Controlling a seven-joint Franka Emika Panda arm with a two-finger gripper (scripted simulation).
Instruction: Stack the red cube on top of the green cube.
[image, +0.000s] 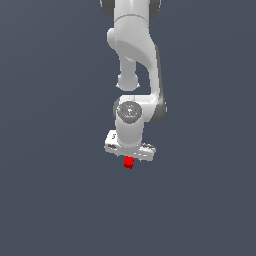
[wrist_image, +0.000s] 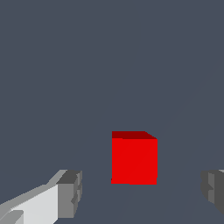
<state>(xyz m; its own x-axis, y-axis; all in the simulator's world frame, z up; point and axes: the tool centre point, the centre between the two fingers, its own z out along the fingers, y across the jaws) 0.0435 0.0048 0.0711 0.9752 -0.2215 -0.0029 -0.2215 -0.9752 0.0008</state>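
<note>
We find the white arm (image: 131, 60) reaching down from the top of the exterior view, near the middle of a plain dark grey floor (image: 50, 200). At its lower end hangs the gripper (image: 129, 159), pointing down.

In the wrist view the gripper's fingers (wrist_image: 70, 194) stand wide apart, with clear floor between each pad and the cube. We record the gripper as open and holding nothing.

The red cube (wrist_image: 134, 158) sits on the floor between the two fingers, somewhat nearer one finger than the other, touching neither. In the exterior view the red cube (image: 129, 162) shows directly under the gripper body, partly covered by it. We cannot tell how far above the floor the fingertips stand.

The green cube does not show in either view; we cannot state its position.

Handling, in our judgement: the cube looks rigid, light and much smaller than the gripper, with flat smooth faces and sharp edges. It should not deform or break. The sensible hold is on two opposite side faces, pads square to them and centred, since an off-centre pinch may twist so small a block.

Appearance: uniform bright red, unmarked, one side face shaded darker.
</note>
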